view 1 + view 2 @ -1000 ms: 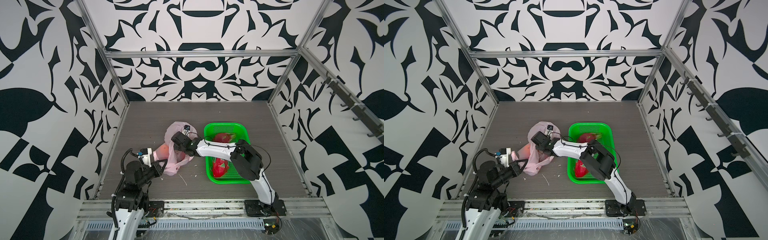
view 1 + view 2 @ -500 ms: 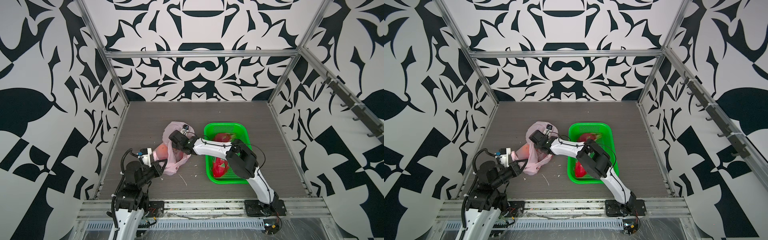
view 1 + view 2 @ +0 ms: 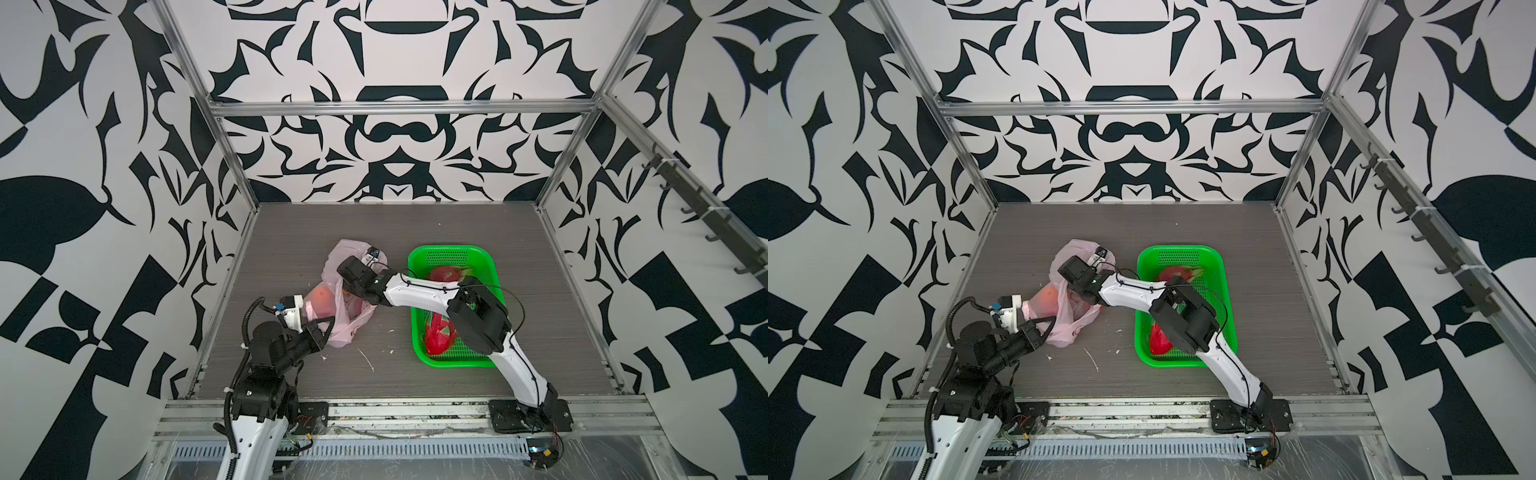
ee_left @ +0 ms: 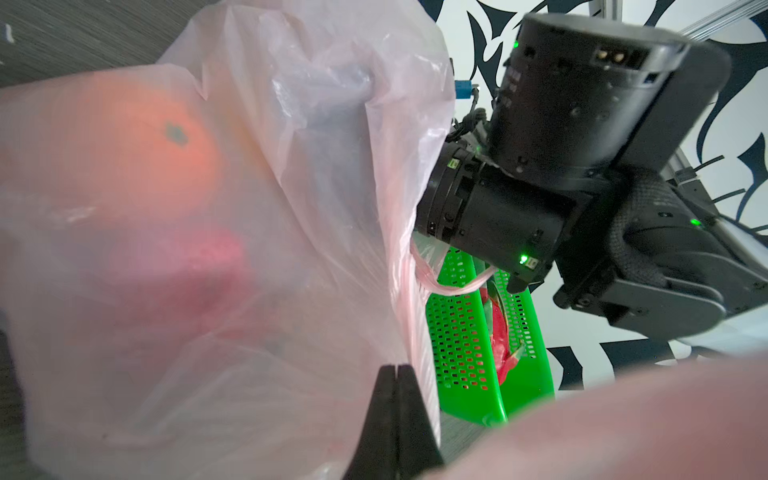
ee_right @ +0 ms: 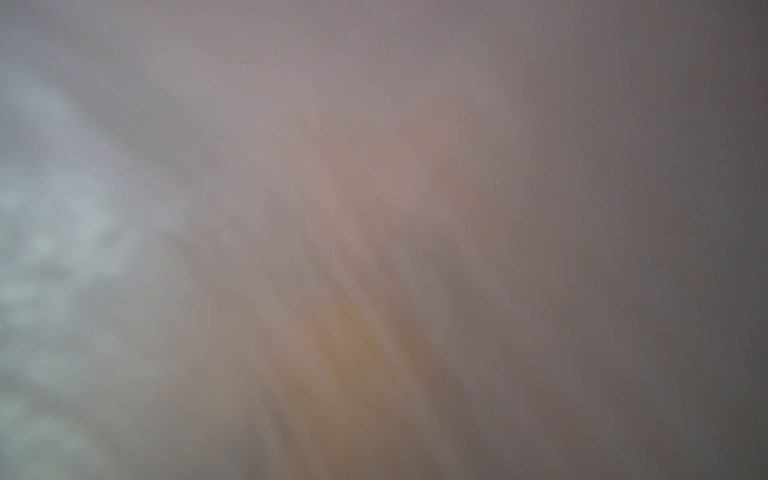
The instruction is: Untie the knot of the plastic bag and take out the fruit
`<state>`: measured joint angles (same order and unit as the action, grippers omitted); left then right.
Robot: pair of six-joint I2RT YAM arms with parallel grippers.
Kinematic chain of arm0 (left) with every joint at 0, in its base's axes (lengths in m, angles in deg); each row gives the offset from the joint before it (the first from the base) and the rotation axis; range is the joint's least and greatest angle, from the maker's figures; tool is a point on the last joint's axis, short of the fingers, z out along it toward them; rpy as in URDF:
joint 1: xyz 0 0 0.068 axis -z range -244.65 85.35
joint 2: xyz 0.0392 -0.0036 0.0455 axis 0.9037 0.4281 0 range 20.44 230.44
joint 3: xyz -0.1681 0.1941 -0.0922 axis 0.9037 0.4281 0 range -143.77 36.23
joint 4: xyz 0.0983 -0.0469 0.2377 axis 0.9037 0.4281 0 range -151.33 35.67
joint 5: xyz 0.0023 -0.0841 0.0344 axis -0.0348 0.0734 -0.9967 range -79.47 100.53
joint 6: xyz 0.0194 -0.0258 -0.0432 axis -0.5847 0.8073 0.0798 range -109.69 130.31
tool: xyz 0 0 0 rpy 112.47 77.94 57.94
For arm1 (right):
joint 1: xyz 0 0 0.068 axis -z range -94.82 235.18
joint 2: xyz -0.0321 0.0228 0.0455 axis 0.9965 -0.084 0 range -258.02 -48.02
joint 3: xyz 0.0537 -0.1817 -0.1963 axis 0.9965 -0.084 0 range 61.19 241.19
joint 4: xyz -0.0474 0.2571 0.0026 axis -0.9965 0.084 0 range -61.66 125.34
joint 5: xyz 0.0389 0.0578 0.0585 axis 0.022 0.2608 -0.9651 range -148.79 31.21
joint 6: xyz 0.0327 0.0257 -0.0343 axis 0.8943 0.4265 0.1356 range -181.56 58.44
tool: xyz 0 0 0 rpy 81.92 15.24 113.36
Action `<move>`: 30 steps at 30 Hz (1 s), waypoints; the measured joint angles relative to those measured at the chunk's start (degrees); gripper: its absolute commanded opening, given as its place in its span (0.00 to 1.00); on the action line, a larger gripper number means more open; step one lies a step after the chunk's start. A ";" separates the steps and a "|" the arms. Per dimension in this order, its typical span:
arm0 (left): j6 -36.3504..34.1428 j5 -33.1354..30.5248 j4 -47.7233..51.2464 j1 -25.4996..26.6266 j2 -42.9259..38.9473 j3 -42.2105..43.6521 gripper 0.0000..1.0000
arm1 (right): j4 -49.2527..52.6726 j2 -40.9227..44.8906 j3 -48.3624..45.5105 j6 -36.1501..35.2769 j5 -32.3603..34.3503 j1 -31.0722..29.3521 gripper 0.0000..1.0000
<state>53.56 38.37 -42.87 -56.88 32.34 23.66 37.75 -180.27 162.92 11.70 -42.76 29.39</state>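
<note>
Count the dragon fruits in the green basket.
2. One dragon fruit at the far end of the green basket; a second dragon fruit at its near end, partly behind the right arm. The arm may hide more.

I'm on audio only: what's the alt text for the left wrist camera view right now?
The left gripper, shut, pinches the edge of the pink plastic bag, with an orange and a red fruit showing through it. Beside it the right arm reaches into the bag's mouth, the green basket behind.
</note>
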 measured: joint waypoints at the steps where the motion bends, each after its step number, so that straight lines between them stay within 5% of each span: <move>1: 0.15 0.00 -0.31 0.00 0.24 0.00 0.00 | -0.17 -0.07 0.00 0.55 -0.11 0.11 0.60; 16: 0.70 -0.37 -1.60 0.00 1.36 0.00 0.00 | -2.34 -0.22 -0.66 3.32 -1.22 0.90 0.31; 30: 0.90 -2.91 -4.57 0.02 6.60 0.00 0.00 | -5.68 2.16 -4.94 -3.28 -1.27 1.60 0.23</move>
<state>54.45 35.46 -47.44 -56.86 38.94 23.66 32.07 -178.10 157.98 8.42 -44.03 30.99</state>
